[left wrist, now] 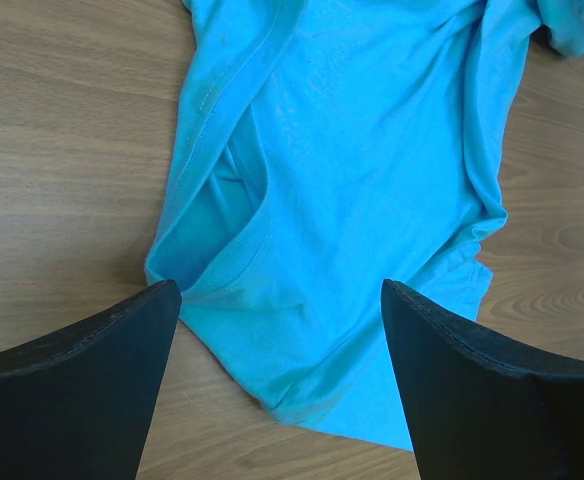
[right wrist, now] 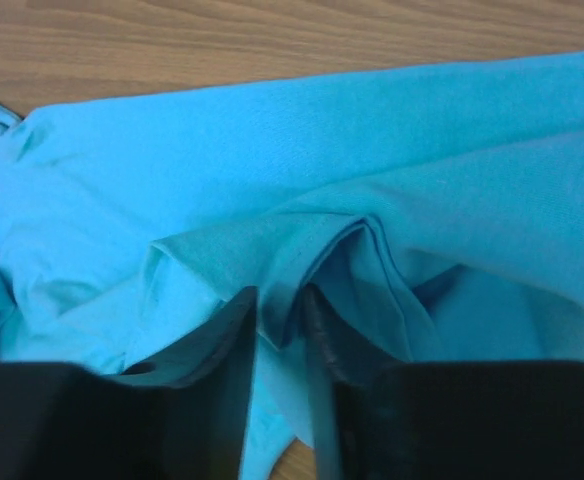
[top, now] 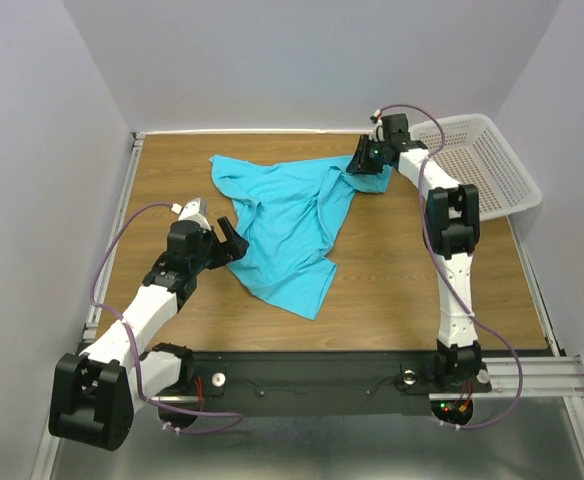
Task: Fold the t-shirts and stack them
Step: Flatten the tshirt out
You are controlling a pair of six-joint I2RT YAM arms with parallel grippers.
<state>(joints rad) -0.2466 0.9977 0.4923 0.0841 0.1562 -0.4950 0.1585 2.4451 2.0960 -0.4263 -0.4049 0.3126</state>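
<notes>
One turquoise t-shirt (top: pixel 287 225) is seen lying crumpled and unfolded across the middle of the bench (top: pixel 392 280). A raised fold at its far right corner, near the white basket (top: pixel 492 170), is pinched between the right fingers (right wrist: pixel 234 350), which are set almost together on the cloth, presumably so that this corner can be pulled out flat. The left fingers (left wrist: pixel 92 380) are held wide apart just over the near left edge, with nothing gripped. A matching hold there is judged to be intended, so that the shirt can be stretched smooth.
</notes>
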